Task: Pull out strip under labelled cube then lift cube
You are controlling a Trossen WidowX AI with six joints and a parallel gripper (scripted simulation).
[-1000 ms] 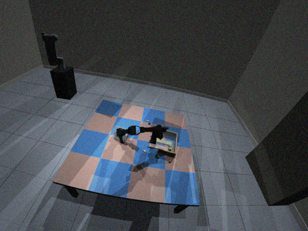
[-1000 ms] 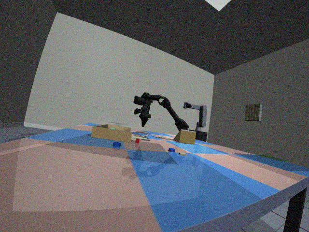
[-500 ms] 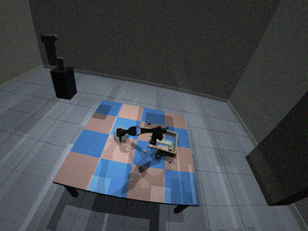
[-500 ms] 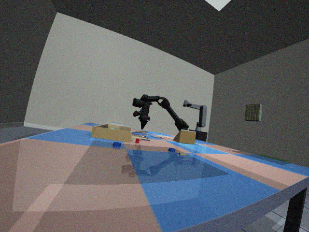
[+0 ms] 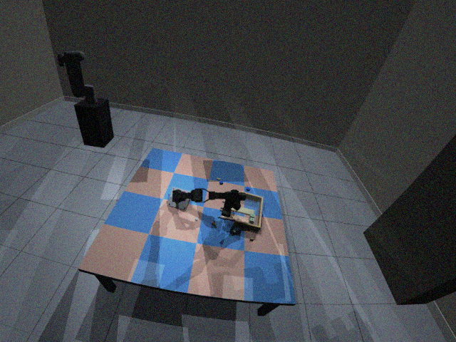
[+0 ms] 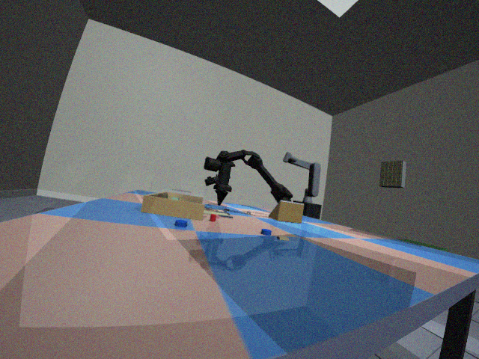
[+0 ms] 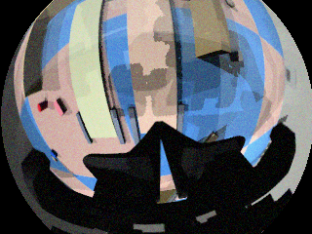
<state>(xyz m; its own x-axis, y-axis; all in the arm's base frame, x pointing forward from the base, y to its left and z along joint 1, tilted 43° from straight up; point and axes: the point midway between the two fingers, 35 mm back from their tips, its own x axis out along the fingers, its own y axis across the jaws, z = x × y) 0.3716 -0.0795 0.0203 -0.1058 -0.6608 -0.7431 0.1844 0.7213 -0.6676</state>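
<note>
Hand (image 5: 226,212) (image 6: 219,203) (image 7: 160,124) is fully closed, 2 fingertips together, nothing in its grip. It points down over the bench (image 5: 128,207) (image 6: 116,270) (image 7: 68,129), tip low near the open end of the box (image 5: 261,211) (image 6: 170,206) (image 7: 211,30); contact below the tip: can't tell. Arm (image 5: 217,195) (image 6: 266,176) arches out from its foot to the hand. Pale strip (image 5: 245,211) (image 7: 89,70) runs lengthwise, part in the box, near end sticking out of the open side. Wrist view has it left of the fingertips, apart from them. Limits of any strip beside it are hard to make out. Greenish cube stuff (image 5: 251,218) (image 6: 175,198) sits inside the box toward the end away from the arm's foot. Too small to read a label or say which strip carries the labelled cube; nothing is held up. Red bit (image 6: 212,218) (image 7: 42,105) is on the bench outside the box, pink bit (image 7: 60,106) just beside it. 2 blue bits also outside: 1 near the box (image 5: 248,189) (image 6: 180,223), 1 farther along (image 5: 221,182) (image 6: 266,232), next to a tan chip (image 5: 218,179) (image 6: 282,238).
</note>
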